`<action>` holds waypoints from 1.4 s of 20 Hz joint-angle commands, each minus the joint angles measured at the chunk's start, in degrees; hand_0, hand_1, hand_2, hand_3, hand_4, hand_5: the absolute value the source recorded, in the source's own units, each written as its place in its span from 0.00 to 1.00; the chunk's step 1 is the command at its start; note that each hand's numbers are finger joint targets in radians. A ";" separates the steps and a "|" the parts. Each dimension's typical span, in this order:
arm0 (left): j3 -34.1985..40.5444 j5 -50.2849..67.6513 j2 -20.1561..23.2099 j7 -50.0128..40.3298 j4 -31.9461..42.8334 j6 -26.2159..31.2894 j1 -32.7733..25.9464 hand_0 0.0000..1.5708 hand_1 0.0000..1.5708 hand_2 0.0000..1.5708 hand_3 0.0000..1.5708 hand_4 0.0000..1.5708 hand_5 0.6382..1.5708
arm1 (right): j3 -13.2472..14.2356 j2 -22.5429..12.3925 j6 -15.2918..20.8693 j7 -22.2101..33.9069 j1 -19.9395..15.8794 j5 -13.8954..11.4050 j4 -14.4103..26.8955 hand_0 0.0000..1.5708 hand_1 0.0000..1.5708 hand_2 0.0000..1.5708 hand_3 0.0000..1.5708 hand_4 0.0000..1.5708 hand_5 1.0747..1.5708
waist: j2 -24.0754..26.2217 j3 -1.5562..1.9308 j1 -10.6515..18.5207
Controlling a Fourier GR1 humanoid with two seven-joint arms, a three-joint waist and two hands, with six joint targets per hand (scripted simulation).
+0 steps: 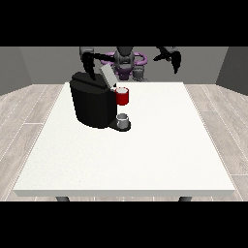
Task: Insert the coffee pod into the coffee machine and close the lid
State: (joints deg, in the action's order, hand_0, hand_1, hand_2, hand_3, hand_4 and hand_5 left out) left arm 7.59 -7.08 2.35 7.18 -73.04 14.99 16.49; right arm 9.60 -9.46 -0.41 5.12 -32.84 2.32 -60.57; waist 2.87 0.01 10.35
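Up at the table's (145, 160) far edge, the hand at the view's left (89, 64) hangs just above the black coffee machine (92, 105) with fingers pointing down and nothing seen in them, though whether it touches the top I cannot tell. Opposite, the hand at the view's right (173, 58) hovers well apart with relaxed, empty, drooping fingers. Meanwhile the grey lid (107, 75) stands tilted open above the red holder (122, 96) with a pale disc, maybe the coffee pod, a small grey cup (123, 120) sits below, and broad white tabletop stretches toward the near edge.
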 commanded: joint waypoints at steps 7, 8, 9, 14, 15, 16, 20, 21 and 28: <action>1.35 2.59 1.70 -3.15 -5.98 -1.61 -1.94 0.00 0.00 0.00 0.00 0.21 1.00 | -3.91 2.12 -0.19 1.06 -4.76 -1.92 1.66 0.00 0.00 0.00 0.00 0.00 1.00 | -2.67 0.00 -2.04; 0.83 2.02 2.84 -4.47 -8.04 -1.20 -2.43 0.00 0.00 0.00 0.00 0.20 1.00 | -2.92 0.85 -2.09 -0.13 -3.90 -0.84 1.96 0.00 0.00 0.00 0.00 0.05 1.00 | -2.21 0.00 -2.24; -0.93 0.25 2.17 1.70 -7.34 -0.79 -4.70 0.00 0.00 0.00 0.00 0.20 1.00 | -0.60 -1.78 -2.59 -2.96 -6.71 -0.40 3.68 0.00 0.00 0.00 0.00 0.11 1.00 | -6.31 0.00 0.04; 0.84 2.30 4.02 -1.71 -9.13 -0.37 -4.35 0.00 0.00 0.00 0.00 0.22 1.00 | -2.56 -1.52 -1.43 -2.72 -9.10 -3.03 4.59 0.00 0.00 0.00 0.00 0.13 1.00 | -6.16 0.00 0.41; 0.18 0.85 2.71 -2.67 -8.27 -2.92 -1.80 0.00 0.00 0.00 0.00 0.23 1.00 | -5.46 1.92 0.36 -2.80 -9.73 -4.85 3.90 0.00 0.00 0.00 0.00 0.14 1.00 | -6.56 0.00 -0.48; 0.50 1.90 3.77 -2.90 -8.24 -1.26 -0.21 0.00 0.00 0.00 0.00 0.22 1.00 | -3.02 -0.52 -0.25 -0.72 -14.77 -3.24 4.10 0.00 0.00 0.00 0.00 0.10 1.00 | -7.84 -0.01 0.66; -1.32 1.10 2.84 -3.79 -8.89 -1.33 -2.20 0.00 0.00 0.00 0.00 0.23 1.00 | -4.69 0.24 0.38 -1.26 -15.97 -5.12 4.33 0.00 0.00 0.00 0.00 0.07 1.00 | -7.06 -0.01 1.50; 0.16 0.75 3.03 -0.94 -6.54 -2.71 -2.79 0.00 0.00 0.00 0.00 0.24 1.00 | -6.97 1.21 -1.19 -2.20 -14.12 -5.99 3.05 0.00 0.00 0.00 0.00 0.07 1.00 | -7.66 -0.02 -0.43; -0.43 0.72 3.52 -0.11 -6.20 -1.92 -0.61 0.00 0.00 0.00 0.00 0.20 1.00 | -8.69 3.34 1.93 1.57 -18.89 -7.93 1.43 0.00 0.00 0.00 0.00 0.00 1.00 | -9.32 -0.04 2.44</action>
State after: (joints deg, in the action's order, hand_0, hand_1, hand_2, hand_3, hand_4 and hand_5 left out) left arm 6.43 -6.42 5.19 5.43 -80.65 13.08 14.84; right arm 4.80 -9.38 1.93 10.07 -47.86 -3.56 -57.63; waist -5.14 0.52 10.93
